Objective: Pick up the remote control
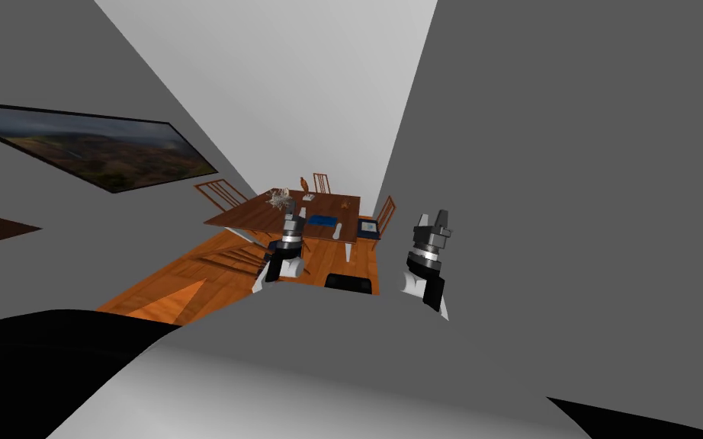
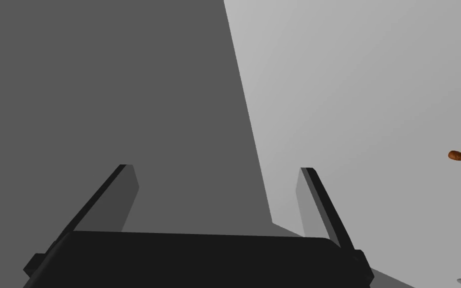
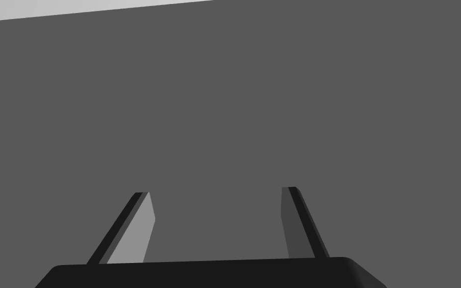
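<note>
Wooden table [image 1: 247,216] is seen well ahead at 12 o'clock. Near its front edge, just beside a blue item [image 1: 322,221], the slim pale remote control [image 1: 337,231] is laid, its long axis running 12 to 6. It is placed at 3 o'clock of the left gripper [image 1: 291,217], judged nearer than the right gripper [image 1: 438,217]. Both pairs of fingers are spread wide, nothing held.

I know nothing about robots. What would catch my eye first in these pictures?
The warm wooden table with chairs around it, far ahead between grey walls; a slim white remote control lies near its front edge beside a blue item. A large dark landscape picture hangs on the left wall. Close up, the left hand and right hand are raised, open and empty.
</note>
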Available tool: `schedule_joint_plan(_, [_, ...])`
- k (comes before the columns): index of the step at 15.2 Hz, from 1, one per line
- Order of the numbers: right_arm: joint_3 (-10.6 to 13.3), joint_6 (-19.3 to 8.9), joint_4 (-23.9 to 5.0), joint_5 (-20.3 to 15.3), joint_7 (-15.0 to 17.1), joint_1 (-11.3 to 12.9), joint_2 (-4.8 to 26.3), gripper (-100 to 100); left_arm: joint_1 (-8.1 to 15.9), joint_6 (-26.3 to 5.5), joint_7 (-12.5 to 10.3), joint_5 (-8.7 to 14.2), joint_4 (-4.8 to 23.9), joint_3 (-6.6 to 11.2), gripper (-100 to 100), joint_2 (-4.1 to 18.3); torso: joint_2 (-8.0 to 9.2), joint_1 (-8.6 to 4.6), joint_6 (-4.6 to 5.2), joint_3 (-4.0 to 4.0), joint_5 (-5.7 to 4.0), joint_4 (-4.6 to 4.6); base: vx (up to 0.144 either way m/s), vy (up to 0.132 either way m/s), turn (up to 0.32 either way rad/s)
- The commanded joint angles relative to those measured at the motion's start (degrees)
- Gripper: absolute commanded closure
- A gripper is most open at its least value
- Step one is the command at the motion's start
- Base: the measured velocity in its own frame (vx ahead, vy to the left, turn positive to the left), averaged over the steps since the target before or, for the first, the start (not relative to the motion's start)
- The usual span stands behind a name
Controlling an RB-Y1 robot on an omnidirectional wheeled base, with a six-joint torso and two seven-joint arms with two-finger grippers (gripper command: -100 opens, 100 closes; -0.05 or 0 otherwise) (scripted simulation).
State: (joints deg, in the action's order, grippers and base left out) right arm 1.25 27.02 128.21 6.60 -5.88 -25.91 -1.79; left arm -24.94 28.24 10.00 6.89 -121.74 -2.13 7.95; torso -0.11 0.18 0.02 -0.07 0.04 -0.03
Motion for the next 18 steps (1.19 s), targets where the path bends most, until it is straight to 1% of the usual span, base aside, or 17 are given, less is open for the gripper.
schedule_joint_plan(1, [0.0,0.0,0.0,0.0,0.0,0.0,0.0,0,1.3,-1.7,1.0,0.2,1.8,0.00,-100,0.7,0.00,0.00,0.00,0.00,0.00,0.00,0.015,0.034,-0.070])
schedule_joint_plan(2, [0.0,0.0,0.0,0.0,0.0,0.0,0.0,0,2.9,-3.6,2.2,0.5,3.8,-0.09,-100,1.4,0.00,-0.01,-0.01,0.00,0.00,0.00,0.016,0.035,-0.077])
schedule_joint_plan(3, [0.0,0.0,0.0,0.0,0.0,0.0,0.0,0,2.9,-3.6,2.2,0.5,4.1,-0.09,-100,1.4,0.00,-0.01,0.00,0.00,0.00,0.00,0.016,0.034,-0.072])
schedule_joint_plan(4, [0.0,0.0,0.0,0.0,0.0,0.0,0.0,0,4.7,-5.4,3.6,0.8,6.2,-0.19,-100,2.2,0.00,-0.01,-0.01,0.00,0.00,0.00,0.020,0.035,-0.098])
schedule_joint_plan(6, [0.0,0.0,0.0,0.0,0.0,0.0,0.0,0,4.7,-5.8,3.6,0.8,6.6,-0.19,-100,2.2,-0.01,-0.01,0.00,-0.01,0.00,-0.01,0.015,0.032,-0.056])
schedule_joint_plan(7, [0.0,0.0,0.0,0.0,0.0,0.0,0.0,0,6.6,-7.5,5.0,1.1,9.2,-0.29,-100,2.8,0.01,-0.04,-0.02,0.00,-0.01,0.00,0.010,0.026,-0.063])
schedule_joint_plan(8, [0.0,0.0,0.0,0.0,0.0,0.0,0.0,0,6.6,-8.1,5.0,1.1,9.2,-0.29,-100,2.8,0.02,-0.05,0.00,0.01,-0.01,0.00,0.012,0.030,-0.079])
schedule_joint_plan(9, [0.0,0.0,0.0,0.0,0.0,0.0,0.0,0,8.5,-9.6,6.5,1.5,10.9,-0.41,-100,3.4,0.02,-0.05,-0.01,0.01,-0.01,0.00,0.015,0.040,-0.105])
schedule_joint_plan(10, [0.0,0.0,0.0,0.0,0.0,0.0,0.0,0,8.6,-10.5,6.5,1.5,12.0,-0.41,-100,3.4,0.00,-0.02,0.01,0.00,-0.01,0.00,0.017,0.042,-0.100])
schedule_joint_plan(11, [0.0,0.0,0.0,0.0,0.0,0.0,0.0,0,8.6,-10.5,6.5,1.5,12.0,-0.41,-100,3.4,0.00,0.00,-0.01,0.00,0.00,0.00,0.012,0.031,-0.034])
schedule_joint_plan(12, [0.0,0.0,0.0,0.0,0.0,0.0,0.0,0,10.7,-12.4,8.1,1.8,14.1,-0.53,-100,4.0,0.01,-0.02,-0.02,0.01,0.00,0.00,0.016,0.033,-0.071])
schedule_joint_plan(13, [0.0,0.0,0.0,0.0,0.0,0.0,0.0,0,10.7,-13.0,8.1,1.8,15.0,-0.53,-100,4.0,-0.01,-0.03,0.01,0.00,0.00,0.00,0.015,0.034,-0.090])
schedule_joint_plan(14, [0.0,0.0,0.0,0.0,0.0,0.0,0.0,0,10.7,-13.0,8.1,1.8,15.0,-0.53,-100,4.0,-0.01,-0.03,-0.01,-0.01,0.00,-0.01,0.010,0.025,-0.039])
schedule_joint_plan(15, [0.0,0.0,0.0,0.0,0.0,0.0,0.0,0,12.9,-14.8,9.8,2.2,17.5,-0.65,-100,4.5,0.01,-0.05,-0.02,0.01,-0.01,0.00,0.013,0.028,-0.083])
schedule_joint_plan(16, [0.0,0.0,0.0,0.0,0.0,0.0,0.0,0,12.9,-15.6,9.8,2.2,18.1,-0.65,-100,4.5,0.01,-0.05,0.00,0.00,-0.01,0.00,0.015,0.033,-0.101])
schedule_joint_plan(17, [0.0,0.0,0.0,0.0,0.0,0.0,0.0,0,12.9,-15.6,9.8,2.2,18.1,-0.65,-100,4.5,0.00,-0.05,0.00,0.00,-0.01,0.00,0.010,0.027,-0.042])
schedule_joint_plan(18, [0.0,0.0,0.0,0.0,0.0,0.0,0.0,0,15.1,-17.8,11.5,2.6,20.1,-0.78,-100,5.0,0.01,-0.06,-0.02,0.01,-0.01,0.00,0.015,0.031,-0.069])
